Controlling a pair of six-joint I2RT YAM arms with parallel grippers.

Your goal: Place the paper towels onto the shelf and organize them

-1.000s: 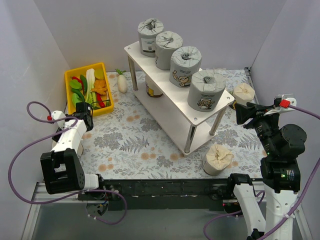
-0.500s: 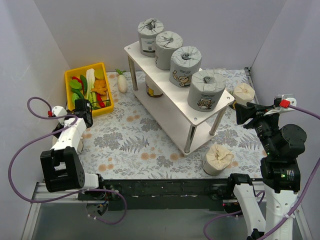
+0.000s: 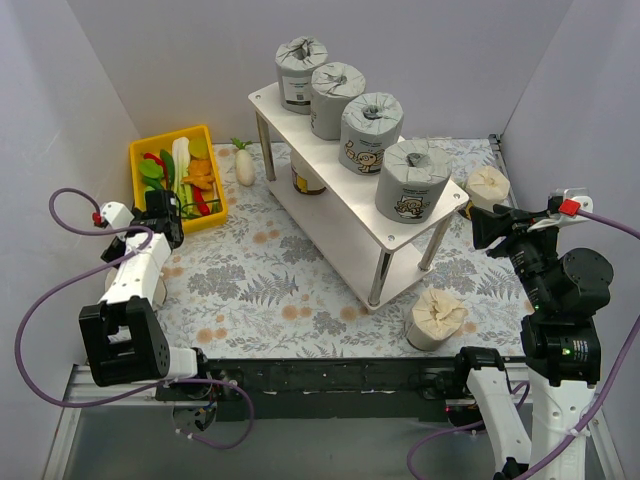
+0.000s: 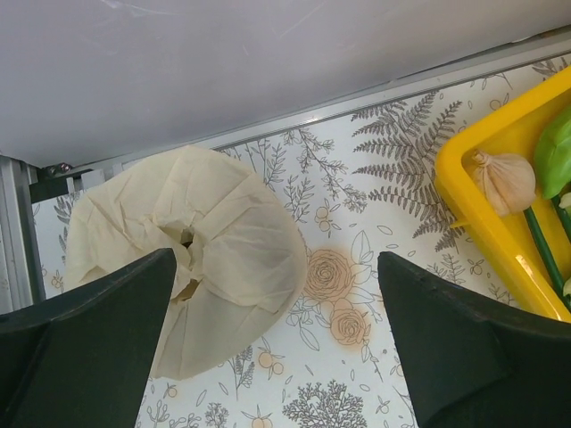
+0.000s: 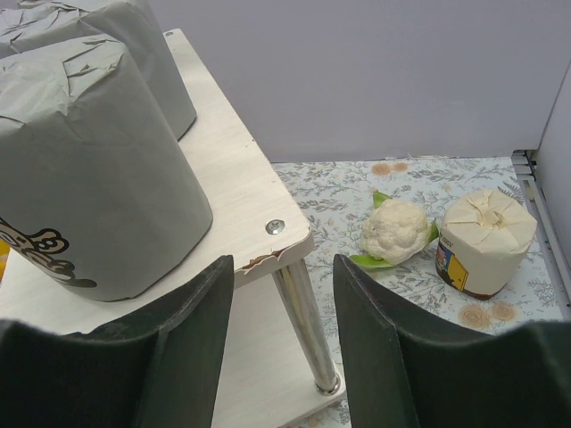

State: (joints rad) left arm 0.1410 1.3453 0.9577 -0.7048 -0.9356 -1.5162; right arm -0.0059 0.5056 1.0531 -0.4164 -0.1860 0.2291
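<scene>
Top external shows the shelf [image 3: 345,185] crossing the counter [image 3: 260,270] diagonally from its middle toward the far edge. Four grey rolls [image 3: 372,130] stand in line on the top board. One cream roll [image 3: 305,178] sits beneath them. A second cream roll [image 3: 437,318] stands by the near right corner. A third cream roll [image 3: 487,185] is at the right edge, beside a cauliflower [image 5: 395,229]. A fourth cream roll [image 4: 187,259] stands at the left edge, near the bin [image 4: 486,236]. The left tool [image 4: 275,263] hangs above it, fingers spread wide, gripping nothing. The right tool [image 5: 284,267], also spread and empty, faces the shelf's right end.
</scene>
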